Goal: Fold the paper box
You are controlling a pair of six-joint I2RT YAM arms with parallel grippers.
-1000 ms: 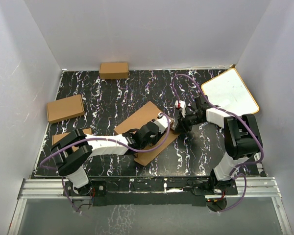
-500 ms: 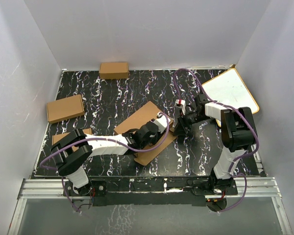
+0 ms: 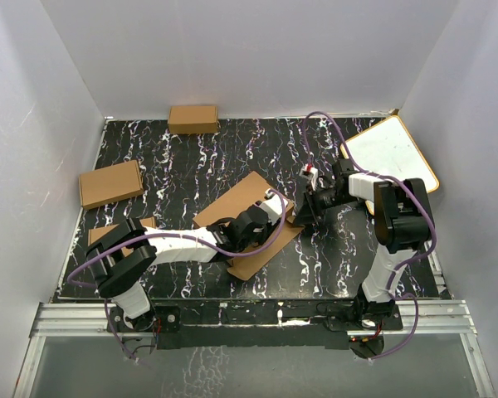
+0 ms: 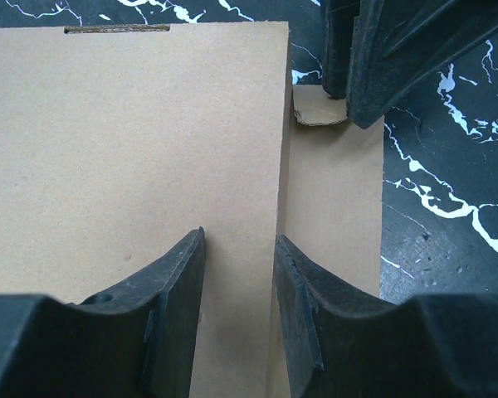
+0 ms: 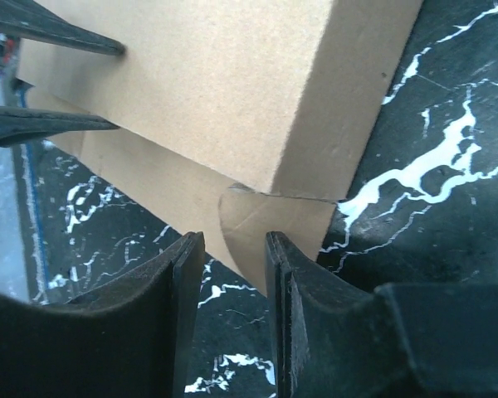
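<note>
The paper box (image 3: 247, 199) stands mid-table as a brown cardboard box with raised sides and one flap open. My left gripper (image 3: 270, 214) rests on top of it. In the left wrist view its jaws (image 4: 239, 249) stand a little open over the box's top (image 4: 133, 149), beside its edge, with nothing clamped. My right gripper (image 3: 304, 209) is at the box's right corner. In the right wrist view it (image 5: 232, 249) is open around the tip of a small rounded tab (image 5: 261, 228), without pinching it. The left wrist view shows that tab (image 4: 319, 112) below the right fingers (image 4: 382, 58).
Three small ready-made cardboard boxes sit at the back (image 3: 192, 118), at the left (image 3: 110, 183) and near the left arm (image 3: 100, 234). A white board with a tan rim (image 3: 390, 153) leans at the back right. White walls close in the black marbled table (image 3: 191, 166).
The right arm's elbow has swung back and the right gripper has shifted slightly at the box corner, its jaws widening. The left gripper has stayed still on the box.
</note>
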